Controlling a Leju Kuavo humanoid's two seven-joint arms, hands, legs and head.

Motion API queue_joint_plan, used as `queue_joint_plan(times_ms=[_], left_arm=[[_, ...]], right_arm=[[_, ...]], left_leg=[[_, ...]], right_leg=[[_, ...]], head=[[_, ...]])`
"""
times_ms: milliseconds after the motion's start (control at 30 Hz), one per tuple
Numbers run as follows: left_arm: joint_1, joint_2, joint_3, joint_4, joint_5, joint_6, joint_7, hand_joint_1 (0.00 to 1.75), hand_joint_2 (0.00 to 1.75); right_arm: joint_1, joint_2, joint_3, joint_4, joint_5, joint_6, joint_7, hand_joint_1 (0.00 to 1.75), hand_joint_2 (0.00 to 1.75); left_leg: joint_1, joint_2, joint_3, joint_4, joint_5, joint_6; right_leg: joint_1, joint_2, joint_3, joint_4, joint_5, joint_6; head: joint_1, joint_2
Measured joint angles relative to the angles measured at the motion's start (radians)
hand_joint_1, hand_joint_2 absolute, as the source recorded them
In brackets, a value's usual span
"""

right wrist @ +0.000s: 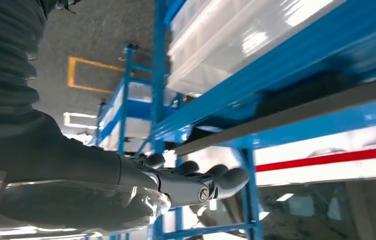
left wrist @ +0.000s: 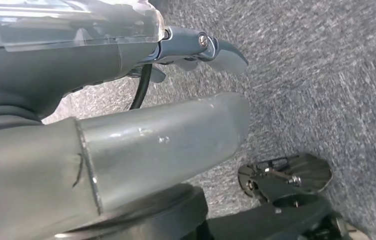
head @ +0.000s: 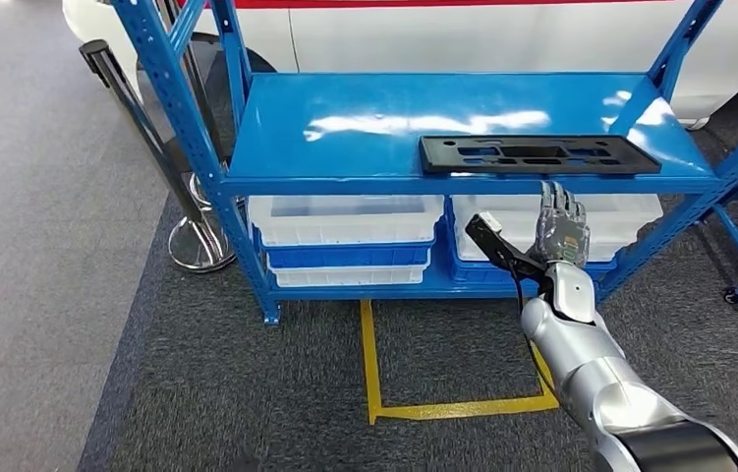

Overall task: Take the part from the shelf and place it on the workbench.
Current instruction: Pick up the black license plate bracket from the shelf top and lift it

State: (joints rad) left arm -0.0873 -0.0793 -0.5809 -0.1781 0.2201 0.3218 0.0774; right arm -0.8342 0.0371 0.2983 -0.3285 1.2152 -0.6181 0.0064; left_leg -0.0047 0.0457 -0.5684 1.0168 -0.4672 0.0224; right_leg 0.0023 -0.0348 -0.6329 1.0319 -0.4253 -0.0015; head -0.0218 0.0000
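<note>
- The black part [head: 539, 154] lies flat on the blue shelf [head: 365, 123], at the shelf's front edge, toward its right end.
- The right robot hand [head: 561, 228] is raised just below that front edge, under the part, fingers straight and apart, holding nothing and not touching the part.
- White bins [head: 345, 218] sit on the shelf's lower level.
- The left robot hand [left wrist: 125, 145] hangs over grey carpet; it is spread open.
</note>
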Motion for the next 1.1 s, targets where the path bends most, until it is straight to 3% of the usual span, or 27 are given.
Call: queue_joint_plan(times_ms=[67, 133, 167, 233, 267, 300, 367, 433, 467, 600, 667, 733, 767, 800, 867, 933, 1000, 1100], left_arm=[[0.0, 0.0, 0.0, 0.0, 0.0, 0.0, 0.0, 0.0, 0.0], [-0.001, 0.001, -0.001, 0.0, -0.001, 0.0, 0.001, 0.0, 0.0], [-0.001, 0.001, -0.001, 0.0, -0.001, 0.001, 0.001, 0.0, 0.0], [0.0, 0.001, -0.002, 0.0, -0.001, 0.0, 0.002, 0.0, 0.0], [0.001, 0.001, -0.003, 0.0, -0.001, 0.0, 0.003, 0.0, 0.0], [0.002, 0.001, -0.004, 0.0, -0.001, 0.0, 0.003, 0.0, 0.0], [0.002, 0.001, -0.006, 0.0, -0.001, 0.0, 0.004, 0.0, 0.0], [0.0, 0.001, -0.008, 0.001, -0.002, -0.001, 0.005, 0.0, 0.0], [-0.001, 0.001, -0.01, 0.001, -0.002, -0.001, 0.006, 0.0, 0.0], [-0.002, 0.002, -0.014, 0.001, -0.003, -0.002, 0.008, 0.0, 0.0], [-0.004, 0.002, -0.015, 0.001, -0.004, -0.002, 0.008, 0.0, 0.0], [-0.005, 0.002, -0.015, 0.001, -0.004, -0.002, 0.008, 0.0, 0.0], [-0.004, 0.002, -0.016, 0.001, -0.004, -0.002, 0.008, 0.0, 0.0], [-0.003, 0.002, -0.016, 0.001, -0.004, -0.002, 0.009, 0.0, 0.0], [-0.003, 0.002, -0.016, 0.001, -0.005, -0.002, 0.009, 0.0, 0.0], [-0.005, 0.001, -0.016, 0.001, -0.007, -0.003, 0.009, 0.0, 0.0], [-0.007, 0.0, -0.016, 0.001, -0.009, -0.004, 0.009, 0.0, 0.0], [-0.007, -0.001, -0.017, 0.001, -0.01, -0.006, 0.009, 0.0, 0.0]], right_arm=[[0.001, 0.0, -0.001, -0.001, 0.003, -0.002, 0.0, 0.0, 0.87], [0.0, 0.0, -0.001, -0.004, 0.011, -0.008, 0.001, 0.0, 0.0], [0.0, 0.001, -0.001, -0.004, 0.017, -0.01, 0.003, 0.0, 0.0], [0.004, 0.003, -0.001, -0.004, 0.031, -0.013, 0.008, 0.0, 0.87], [0.007, 0.003, -0.001, -0.004, 0.036, -0.013, 0.012, 0.0, 1.31], [0.01, 0.003, -0.001, -0.004, 0.041, -0.014, 0.016, 0.0, 1.75], [0.013, 0.004, -0.001, -0.004, 0.051, -0.017, 0.028, 0.0, 1.75], [0.012, 0.004, -0.001, -0.005, 0.057, -0.02, 0.037, 0.0, 1.75], [0.012, 0.004, -0.001, -0.005, 0.058, -0.021, 0.04, 0.0, 1.75], [0.011, 0.004, -0.001, -0.005, 0.063, -0.025, 0.047, 0.0, 1.75], [0.01, 0.004, -0.001, -0.006, 0.068, -0.032, 0.041, 0.0, 1.75], [0.014, 0.004, -0.001, -0.005, 0.072, -0.043, 0.029, 0.0, 1.75], [0.017, 0.004, -0.001, -0.005, 0.075, -0.048, 0.024, 0.0, 1.75], [0.02, 0.004, -0.001, -0.005, 0.078, -0.052, 0.02, 0.0, 1.75], [0.023, 0.005, -0.001, -0.006, 0.089, -0.062, 0.008, 0.0, 1.75], [0.023, 0.006, -0.001, -0.007, 0.102, -0.071, -0.003, 0.0, 1.75], [0.023, 0.009, -0.001, -0.009, 0.113, -0.074, -0.008, 0.0, 1.75], [0.025, 0.016, 0.0, -0.014, 0.126, -0.075, -0.01, 0.0, 1.75]], left_leg=[[-0.001, 0.006, 0.005, 0.002, -0.01, -0.01], [0.002, -0.011, -0.018, 0.062, -0.047, -0.02], [0.005, -0.024, -0.048, 0.124, -0.076, -0.024], [0.01, -0.036, -0.125, 0.259, -0.122, -0.031], [0.011, -0.037, -0.149, 0.291, -0.121, -0.033], [0.012, -0.037, -0.156, 0.285, -0.099, -0.034], [0.016, -0.037, -0.118, 0.168, -0.013, -0.035], [0.015, -0.04, -0.071, 0.054, 0.037, -0.03], [0.014, -0.041, -0.06, 0.028, 0.039, -0.026], [0.012, -0.042, -0.048, 0.01, 0.035, 0.0], [0.015, -0.042, -0.042, 0.004, 0.035, 0.012], [0.014, -0.042, -0.039, 0.004, 0.032, 0.018], [0.014, -0.042, -0.037, 0.004, 0.03, 0.018], [0.013, -0.042, -0.034, 0.004, 0.027, 0.018], [0.013, -0.043, -0.024, 0.004, 0.02, 0.015], [0.009, -0.043, -0.017, 0.005, 0.013, 0.008], [0.007, -0.042, -0.015, 0.004, 0.01, -0.001], [0.008, -0.04, -0.014, 0.012, -0.003, -0.018]], right_leg=[[-0.007, 0.013, 0.008, -0.009, 0.001, -0.007], [-0.016, 0.022, 0.019, -0.019, 0.003, -0.016], [-0.017, 0.025, 0.022, -0.021, 0.002, -0.019], [-0.017, 0.035, 0.024, -0.019, -0.002, -0.022], [-0.018, 0.039, 0.026, -0.017, -0.005, -0.022], [-0.018, 0.043, 0.028, -0.015, -0.009, -0.02], [-0.02, 0.049, 0.033, -0.006, -0.02, -0.013], [-0.018, 0.053, 0.034, 0.003, -0.031, -0.003], [-0.016, 0.054, 0.032, 0.006, -0.034, 0.003], [-0.02, 0.05, 0.026, 0.021, -0.048, 0.024], [-0.021, 0.043, -0.017, 0.11, -0.094, 0.031], [-0.021, 0.041, -0.09, 0.241, -0.143, 0.036], [-0.021, 0.041, -0.115, 0.28, -0.147, 0.037], [-0.021, 0.041, -0.124, 0.282, -0.131, 0.036], [-0.02, 0.039, -0.081, 0.174, -0.053, 0.028], [-0.013, 0.036, -0.022, 0.048, -0.001, 0.017], [-0.006, 0.035, -0.001, 0.006, -0.001, 0.008], [-0.012, 0.037, 0.009, -0.008, -0.001, -0.006]], head=[[0.0, 0.0], [-0.002, 0.0], [-0.003, 0.0], [-0.004, 0.0], [-0.004, 0.0], [-0.004, 0.0], [-0.004, 0.0], [-0.004, 0.0], [-0.003, 0.0], [-0.004, 0.0], [-0.003, 0.0], [-0.003, 0.0], [-0.003, 0.0], [-0.003, 0.0], [-0.003, 0.0], [-0.003, 0.0], [-0.003, 0.0], [-0.004, 0.0]])
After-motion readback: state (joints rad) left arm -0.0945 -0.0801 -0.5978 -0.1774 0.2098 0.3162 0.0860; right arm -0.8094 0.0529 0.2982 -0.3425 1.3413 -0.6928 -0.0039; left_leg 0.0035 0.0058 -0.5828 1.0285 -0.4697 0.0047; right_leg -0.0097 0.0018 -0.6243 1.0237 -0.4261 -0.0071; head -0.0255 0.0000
